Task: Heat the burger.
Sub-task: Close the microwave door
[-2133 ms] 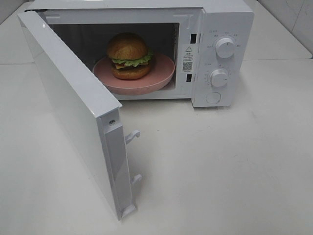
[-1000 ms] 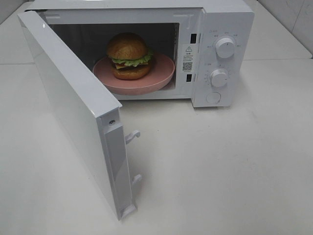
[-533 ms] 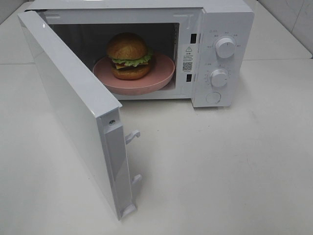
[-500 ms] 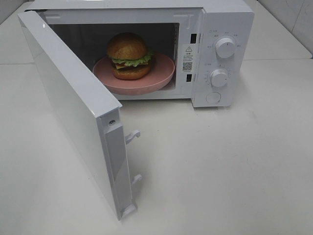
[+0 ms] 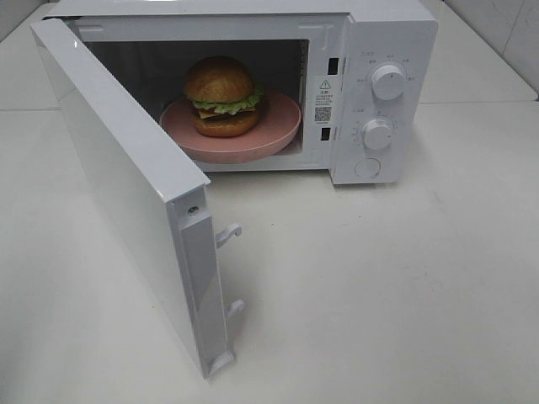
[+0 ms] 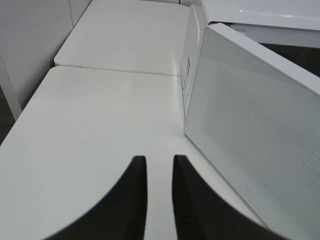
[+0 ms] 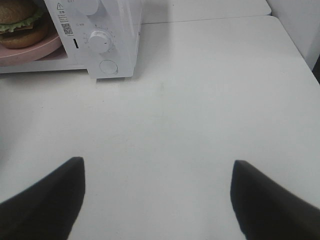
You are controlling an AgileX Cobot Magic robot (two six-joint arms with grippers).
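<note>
A: Where is the burger [image 5: 223, 97]?

B: On the pink plate [image 5: 278, 139], inside the microwave [image 5: 396, 34]. The door [image 5: 118, 177] stands wide open, swung out toward the left arm's side.

A: So it is loaded, I'd say, but not heating.

B: Yes. The door needs shutting, then the dials [image 5: 388, 82] need setting.

A: And the jaws?

B: The left gripper [image 6: 159, 161] has its jaws narrow, nearly together, with nothing between them. It hangs over the table [image 6: 90, 115] near the door's outer face, not touching it. I judge that a pushing shape. The right gripper [image 7: 157, 165] is spread wide and empty, facing the dials from well back.

A: Which way does the burger point?

B: It sits upright, bun crown up, layers stacked vertically. Being round, it has no long axis sideways.
</note>
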